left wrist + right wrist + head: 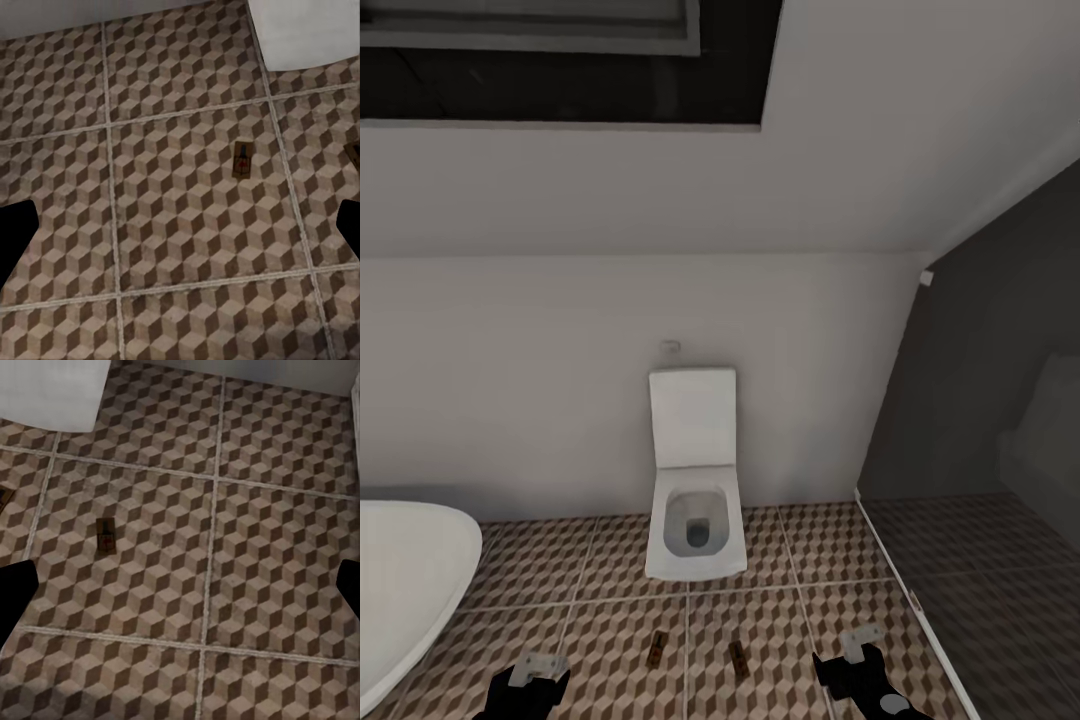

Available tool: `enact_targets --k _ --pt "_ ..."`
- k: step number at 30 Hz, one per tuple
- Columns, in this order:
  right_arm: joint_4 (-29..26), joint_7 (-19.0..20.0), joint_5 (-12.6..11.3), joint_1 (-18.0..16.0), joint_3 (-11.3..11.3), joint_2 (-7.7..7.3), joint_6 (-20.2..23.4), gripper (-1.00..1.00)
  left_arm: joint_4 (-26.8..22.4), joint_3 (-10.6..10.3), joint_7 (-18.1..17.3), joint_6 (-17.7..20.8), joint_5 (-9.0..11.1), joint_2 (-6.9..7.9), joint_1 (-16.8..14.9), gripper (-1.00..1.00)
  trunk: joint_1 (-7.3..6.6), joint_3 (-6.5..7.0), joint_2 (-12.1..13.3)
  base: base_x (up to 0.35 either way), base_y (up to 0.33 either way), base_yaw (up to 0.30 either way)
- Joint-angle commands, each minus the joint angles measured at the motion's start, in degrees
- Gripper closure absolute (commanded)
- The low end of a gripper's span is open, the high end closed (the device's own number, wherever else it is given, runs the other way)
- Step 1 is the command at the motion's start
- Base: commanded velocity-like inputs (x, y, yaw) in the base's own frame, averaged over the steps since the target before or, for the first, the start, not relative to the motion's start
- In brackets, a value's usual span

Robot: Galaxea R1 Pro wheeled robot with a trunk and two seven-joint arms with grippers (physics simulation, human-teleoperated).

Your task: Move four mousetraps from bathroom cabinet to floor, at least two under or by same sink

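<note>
Two mousetraps lie flat on the patterned bathroom floor (610,640) in front of the toilet, a left one (656,652) and a right one (737,657), a short gap apart. The left wrist view has the left mousetrap (242,160) ahead and the other (354,154) at the frame edge. In the right wrist view the right mousetrap (107,536) lies ahead, with the other (4,496) at the edge. My left gripper (530,688) (180,229) and right gripper (863,672) (180,589) hover open above the tiles, holding nothing. The cabinet and sink are out of view.
A white square toilet (695,500) stands against the back wall, just beyond the traps. A white bathtub (405,580) curves in at the left. A dark shower area (990,590) lies to the right behind a pale threshold strip (905,590).
</note>
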Motion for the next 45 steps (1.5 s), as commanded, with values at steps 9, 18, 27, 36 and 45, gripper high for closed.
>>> enact_targets --k 9,18,27,36,45 --pt "0.06 0.02 0.3 -0.08 -0.12 -0.01 -0.19 -1.0 0.24 -0.33 -0.48 -0.27 0.61 -0.03 -0.09 -1.0 0.04 0.7 -0.12 0.0 0.0 0.0" --pt "0.06 0.02 0.3 -0.12 -0.12 -0.01 -0.19 -1.0 0.24 -0.33 -0.48 -0.31 0.61 -0.03 -0.08 -1.0 0.04 1.53 -0.12 0.0 0.0 0.0" --pt "0.06 0.02 0.27 -0.06 -0.1 -0.01 -0.19 -1.0 0.24 -0.33 -0.48 -0.32 0.61 -0.03 -0.09 -1.0 0.04 2.36 -0.12 0.0 0.0 0.0" --pt "0.06 0.02 0.27 -0.06 -0.12 -0.01 -0.19 -1.0 0.23 -0.33 -0.48 -0.33 0.61 -0.03 -0.09 -1.0 0.04 3.19 -0.12 0.0 0.0 0.0" --pt "0.05 0.05 0.27 -0.06 -0.12 0.05 -0.17 -1.0 0.23 -0.33 -0.48 -0.3 0.61 -0.06 -0.11 -1.0 0.04 4.01 -0.12 0.0 0.0 0.0"
